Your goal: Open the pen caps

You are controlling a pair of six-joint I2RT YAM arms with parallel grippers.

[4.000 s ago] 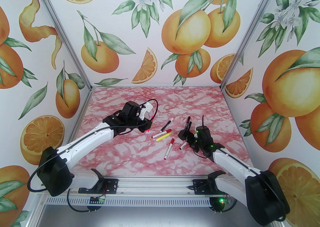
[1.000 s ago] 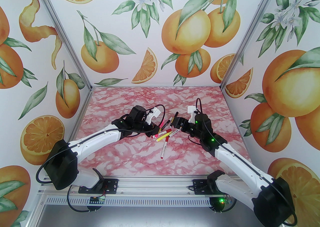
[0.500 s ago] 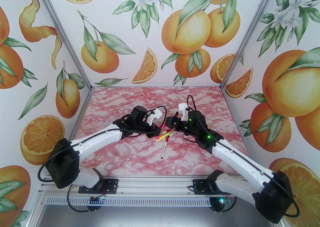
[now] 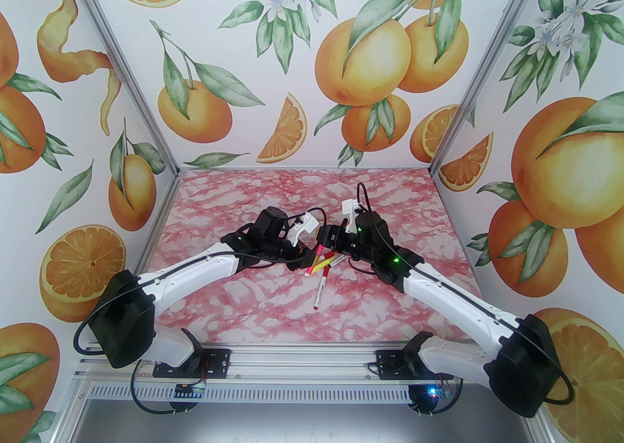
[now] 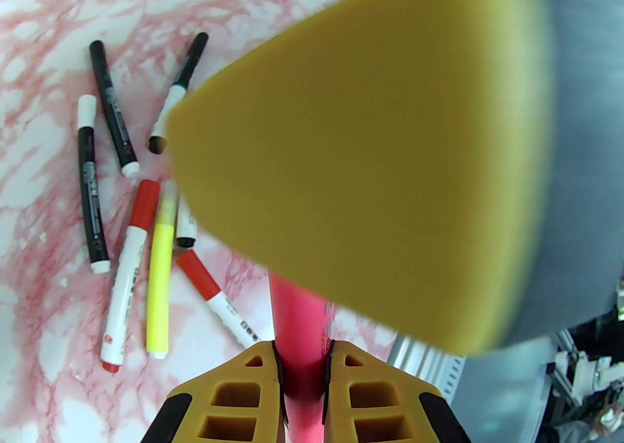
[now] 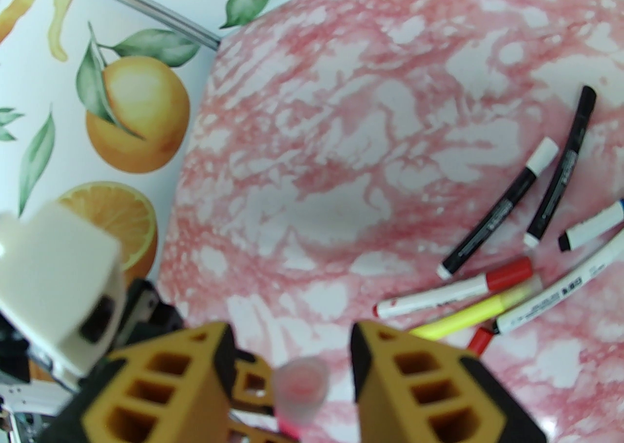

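Note:
My left gripper (image 5: 302, 358) is shut on the barrel of a pink pen (image 5: 297, 314), held up above the table. The pen's translucent pink cap (image 6: 300, 385) stands between the fingers of my right gripper (image 6: 291, 338), which is open with a gap on each side of the cap. In the top view the left gripper (image 4: 312, 253) and the right gripper (image 4: 327, 238) meet tip to tip over the pile of pens. One yellow right finger (image 5: 360, 163) hides the pen's far end in the left wrist view.
Several capped pens lie under the grippers: a neon yellow one (image 5: 160, 285), a white one with a red cap (image 5: 127, 265), two black ones (image 6: 497, 216). Another red-capped pen (image 4: 321, 292) lies nearer the arms. Pink marble tabletop (image 4: 273, 314) stretches toward the front rail.
My right arm has swung left to meet the left gripper, and its jaws have narrowed around the pink pen's cap. The left gripper holds the pen almost still.

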